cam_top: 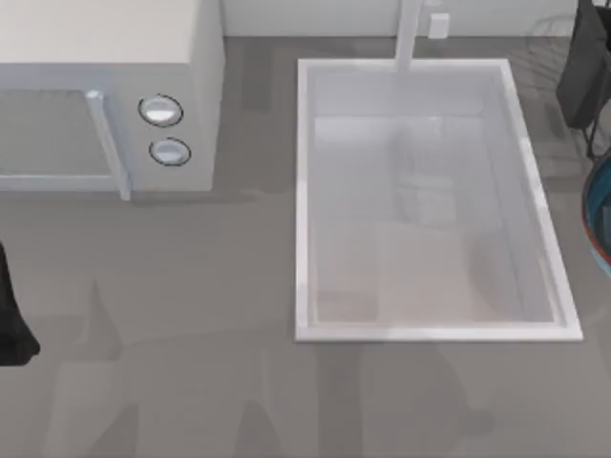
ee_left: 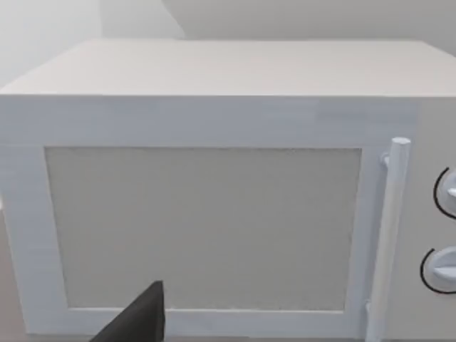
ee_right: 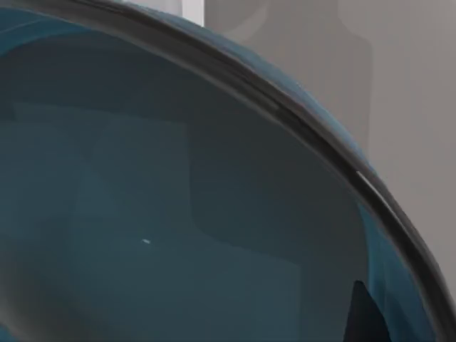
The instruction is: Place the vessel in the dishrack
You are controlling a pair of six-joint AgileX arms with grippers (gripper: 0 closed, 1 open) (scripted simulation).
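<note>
one bowl (cam_top: 601,215) at right edge | beside sink (cam_top: 305,200) | dishrack (cam_top: 552,38) behind

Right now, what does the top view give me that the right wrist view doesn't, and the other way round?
Top view alone: the white sink basin, the microwave at the table's left, grey dishrack wires at the far right corner, and the left arm parked at the left edge. Right wrist view alone: a close look into the bowl's teal inside, with a dark fingertip against it. Both share the bowl, cut off at the top view's right edge.
</note>
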